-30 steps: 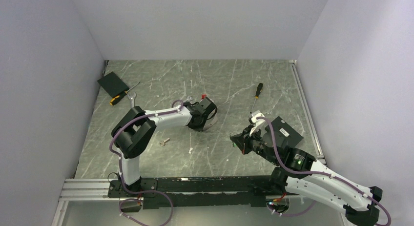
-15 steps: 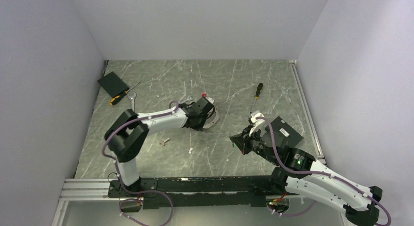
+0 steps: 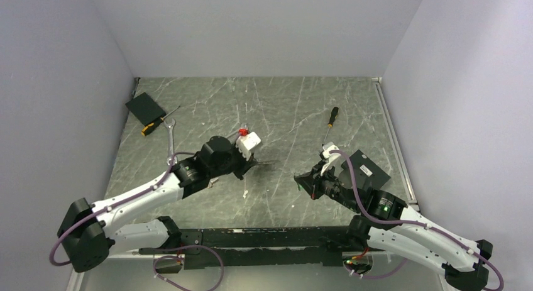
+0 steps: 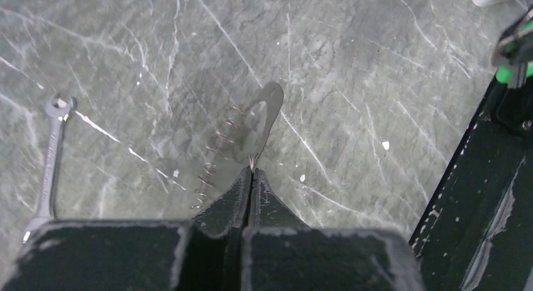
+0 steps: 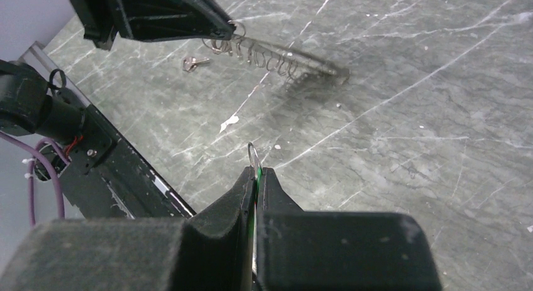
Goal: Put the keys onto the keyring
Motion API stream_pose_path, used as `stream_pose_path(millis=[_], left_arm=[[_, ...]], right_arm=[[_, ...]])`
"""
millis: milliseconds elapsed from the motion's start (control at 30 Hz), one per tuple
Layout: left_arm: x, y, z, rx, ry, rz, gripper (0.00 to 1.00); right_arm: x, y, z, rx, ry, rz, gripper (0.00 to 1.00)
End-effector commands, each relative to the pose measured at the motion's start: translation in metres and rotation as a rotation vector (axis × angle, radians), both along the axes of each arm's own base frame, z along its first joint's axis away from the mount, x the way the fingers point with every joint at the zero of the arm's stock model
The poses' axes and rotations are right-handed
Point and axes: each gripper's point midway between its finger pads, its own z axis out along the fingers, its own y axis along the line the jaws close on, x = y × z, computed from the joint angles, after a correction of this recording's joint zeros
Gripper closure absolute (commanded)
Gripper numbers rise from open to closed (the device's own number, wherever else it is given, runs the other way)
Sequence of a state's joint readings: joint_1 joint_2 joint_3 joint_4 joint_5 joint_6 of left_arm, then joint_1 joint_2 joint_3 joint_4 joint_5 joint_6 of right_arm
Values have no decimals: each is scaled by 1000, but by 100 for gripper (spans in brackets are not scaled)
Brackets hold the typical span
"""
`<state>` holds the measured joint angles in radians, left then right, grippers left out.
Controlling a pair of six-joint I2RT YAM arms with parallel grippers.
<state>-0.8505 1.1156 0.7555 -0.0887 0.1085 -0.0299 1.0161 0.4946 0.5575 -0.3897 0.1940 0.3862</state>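
Left end effector (image 4: 251, 173) pinches the keyring (image 4: 244, 127), right end effector (image 5: 258, 170) pinches the green key (image 5: 251, 154); steady chain, align key hole first.

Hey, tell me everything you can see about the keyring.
The keyring is a thin, dull grey metal chain, blurred so that it reads as a row of small wire loops. One end is pinched in the shut fingertips of the left end effector. The rest stretches away from them, raised over the table with a shadow under it. Whether its far end touches the table is unclear. Nothing else touches it.
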Motion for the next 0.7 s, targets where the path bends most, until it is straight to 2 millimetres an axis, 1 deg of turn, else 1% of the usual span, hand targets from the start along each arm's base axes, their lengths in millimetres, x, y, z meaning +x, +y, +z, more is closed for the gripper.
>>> stream_pose_path(millis=[0,67,100,200,367,433,567,667], left_arm=[[-9,-5,39,-77,-209,-132,100],[-17,-2,47,-96,-261,-176,100],[-22,-1,48,-101,-296,-209,100],[-36,3,66,-159,-413,-276,100],[-64,5,80,-241,-550,-403,100],[-73,5,83,-272,-563,-441,100],[-89,3,88,-306,-533,-510,100],[-98,1,93,-330,-507,-552,100]], right_arm=[[-4,11,41,115,-49,47,100],[-6,14,43,127,-50,64,100],[-7,16,44,130,-48,73,100],[-12,23,45,135,-39,117,100],[-18,32,51,144,-30,177,100],[-22,36,55,150,-32,210,100],[-30,42,60,147,-54,282,100],[-30,44,64,141,-77,298,100]])
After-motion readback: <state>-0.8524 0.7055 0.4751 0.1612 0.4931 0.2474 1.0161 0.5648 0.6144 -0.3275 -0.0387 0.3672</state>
